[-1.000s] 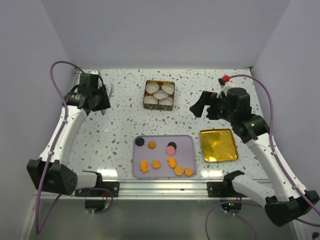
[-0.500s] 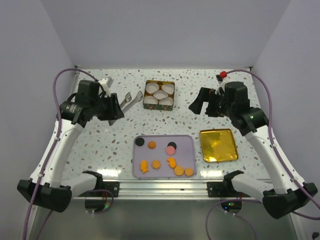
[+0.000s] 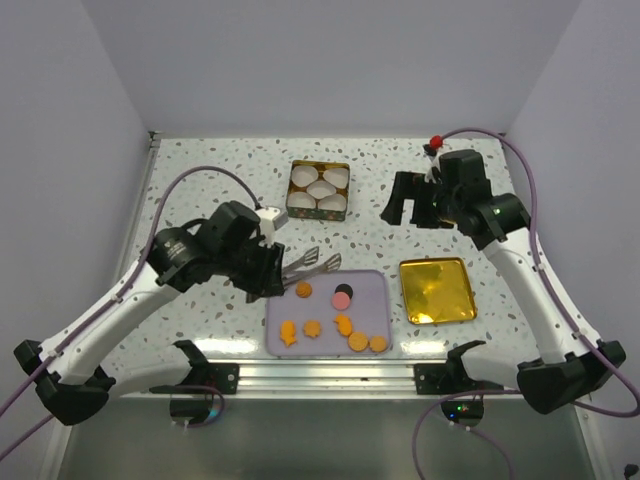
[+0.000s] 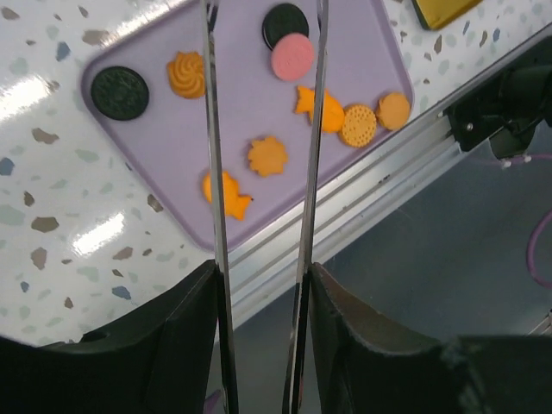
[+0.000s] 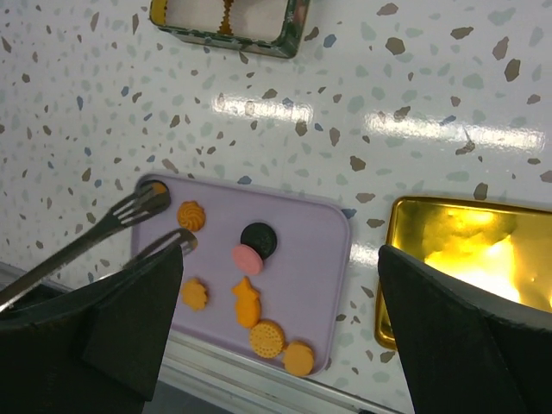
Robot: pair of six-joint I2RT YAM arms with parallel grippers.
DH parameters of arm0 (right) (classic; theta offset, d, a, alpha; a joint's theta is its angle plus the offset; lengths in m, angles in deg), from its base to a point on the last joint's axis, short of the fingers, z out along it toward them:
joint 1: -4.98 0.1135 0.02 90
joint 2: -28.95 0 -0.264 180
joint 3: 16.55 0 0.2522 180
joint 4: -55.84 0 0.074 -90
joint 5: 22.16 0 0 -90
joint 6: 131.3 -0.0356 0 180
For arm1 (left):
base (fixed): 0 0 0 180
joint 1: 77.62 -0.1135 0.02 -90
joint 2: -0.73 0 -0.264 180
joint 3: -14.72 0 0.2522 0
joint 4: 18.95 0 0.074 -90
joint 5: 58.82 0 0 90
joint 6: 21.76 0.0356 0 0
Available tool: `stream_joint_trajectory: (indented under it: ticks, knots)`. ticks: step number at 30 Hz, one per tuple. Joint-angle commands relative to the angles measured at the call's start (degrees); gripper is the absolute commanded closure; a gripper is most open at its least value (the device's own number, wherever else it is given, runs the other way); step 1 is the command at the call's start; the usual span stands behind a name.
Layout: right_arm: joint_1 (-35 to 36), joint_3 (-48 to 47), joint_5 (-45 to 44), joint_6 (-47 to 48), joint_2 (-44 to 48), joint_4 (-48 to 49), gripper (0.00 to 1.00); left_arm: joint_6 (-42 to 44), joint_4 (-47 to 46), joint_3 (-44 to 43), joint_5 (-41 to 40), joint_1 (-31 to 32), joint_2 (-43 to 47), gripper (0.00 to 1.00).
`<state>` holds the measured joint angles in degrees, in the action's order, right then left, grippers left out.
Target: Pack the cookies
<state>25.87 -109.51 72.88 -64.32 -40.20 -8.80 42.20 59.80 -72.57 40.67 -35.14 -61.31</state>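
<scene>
Though mostly round, tan cookies [image 4: 268, 156] (two fish-shaped) on glossy lilac tray [image 4: 259, 95].

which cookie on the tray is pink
The pink cookie is the round one overlapping a black cookie; all the rest are orange or black.

Tray [image 3: 372, 290] at the tabletop's [image 3: 230, 180] near edge
Cookies [image 3: 342, 325] lie on it; tongs [image 3: 305, 262] hang over its far left corner, a lid [image 3: 437, 290] sits to its right, a tin [image 3: 318, 213] behind.
</scene>
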Motion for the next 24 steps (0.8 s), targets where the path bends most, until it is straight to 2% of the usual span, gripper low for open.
stream_joint_trajectory:
  ticks: [1, 2, 5, 8, 16, 24]
  knots:
    - [0.12, -2.19, -1.70, 1.23, -1.43, -2.65, 0.01, -7.33, 2.25, 2.78, -4.39, 6.98, 0.70, 0.52]
    - [0.12, -2.01, -1.70, 1.23, -1.61, -3.00, 0.01, -8.57, 2.24, 3.92, -5.36, 10.92, 0.35, 0.52]
    - [0.12, -1.57, -1.70, 1.32, -1.87, -3.44, 0.01, -12.79, 1.02, 5.33, -8.08, 17.00, -0.62, 0.51]
    - [0.12, -0.96, -2.22, 1.41, -1.52, -3.53, 0.01, -15.61, 0.22, 5.34, -10.45, 21.14, -2.11, 0.47]
    - [0.03, 0.18, -2.93, 2.11, -0.47, -4.32, 0.01, -16.06, -0.22, 3.23, -14.33, 25.63, -8.61, 0.44]
    - [0.03, 0.54, -3.63, 3.16, 0.24, -4.94, 0.01, -15.44, -0.92, 0.94, -15.91, 25.90, -12.14, 0.43]
